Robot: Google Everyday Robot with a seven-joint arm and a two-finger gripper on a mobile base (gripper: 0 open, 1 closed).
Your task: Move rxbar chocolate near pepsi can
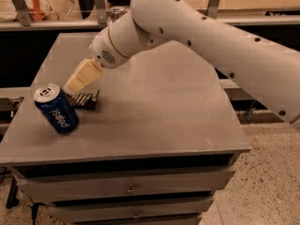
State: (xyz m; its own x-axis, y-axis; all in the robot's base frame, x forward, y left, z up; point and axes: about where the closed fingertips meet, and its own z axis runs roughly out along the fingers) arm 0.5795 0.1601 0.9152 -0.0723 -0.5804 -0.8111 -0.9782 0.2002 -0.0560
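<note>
The hand (pixel 72 85) is hovering directly over the can-side end of the rxbar chocolate (pixel 85 100), which is lying flat on the worktop (pixel 164 107), long axis pointing toward the pepsi can (pixel 57 109) just beside it; hand clenched or released: cannot tell.

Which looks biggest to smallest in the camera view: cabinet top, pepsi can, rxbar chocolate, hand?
1. the cabinet top, by far.
2. the pepsi can, at the front left.
3. the hand, just above the bar's left end, and the rxbar chocolate look about alike, so they are left unranked.
</note>
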